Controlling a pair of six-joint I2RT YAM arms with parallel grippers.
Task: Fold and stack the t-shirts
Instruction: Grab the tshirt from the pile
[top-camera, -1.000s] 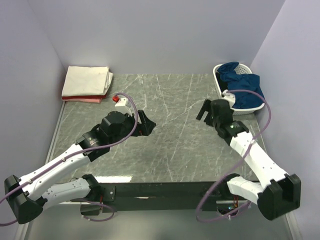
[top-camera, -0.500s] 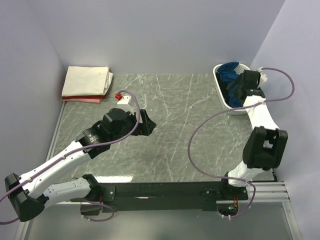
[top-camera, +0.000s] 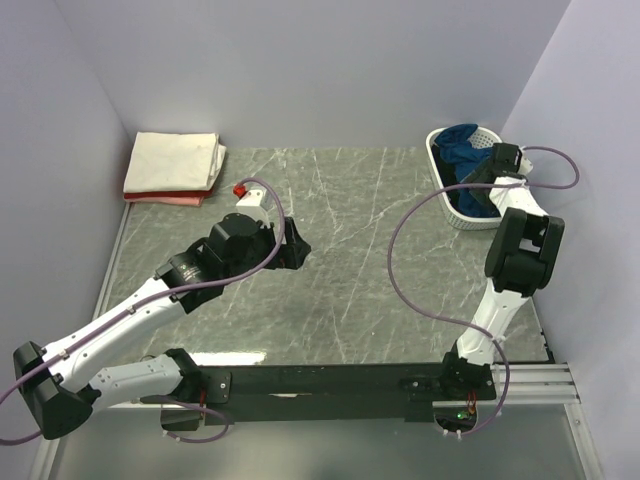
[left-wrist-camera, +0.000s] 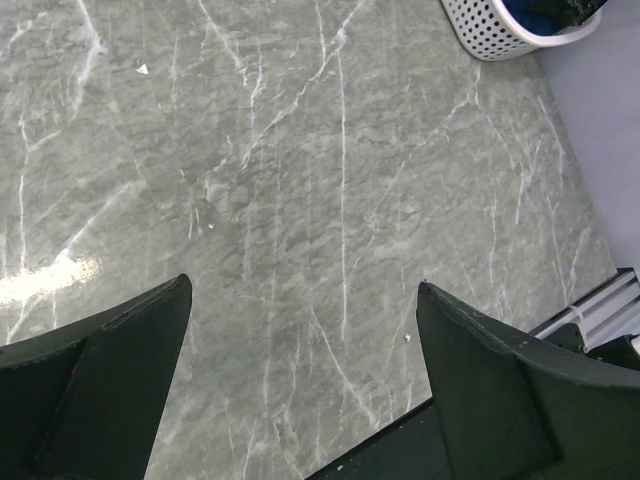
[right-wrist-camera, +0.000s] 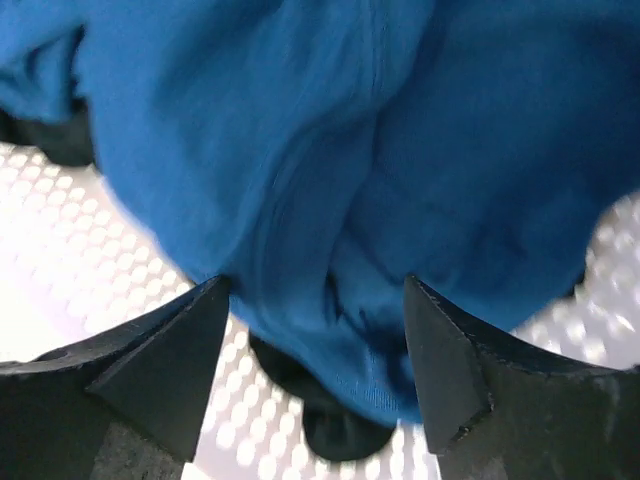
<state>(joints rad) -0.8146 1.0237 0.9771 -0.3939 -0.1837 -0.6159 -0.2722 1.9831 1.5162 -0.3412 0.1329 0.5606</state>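
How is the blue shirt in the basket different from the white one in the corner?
The blue shirt is crumpled in a heap; the cream-white shirt is folded flat. The blue shirt sits in the white basket; the cream-white shirt tops a pink-red shirt. The right gripper hangs open at the blue shirt, far from the cream-white shirt. Both are cloth shirts.

A grey-green, marble-patterned tabletop (top-camera: 350, 270) is lying flat and filling most of the overhead view, with white veins running across it. A white plastic lattice basket (top-camera: 435, 160) is sitting at its far right corner, close to the pale lilac walls (top-camera: 320, 70) that are enclosing the table on three sides. A black metal rail (top-camera: 330, 381) is running along the near edge. A tiny white speck (left-wrist-camera: 142, 69) is lying on the stone surface.
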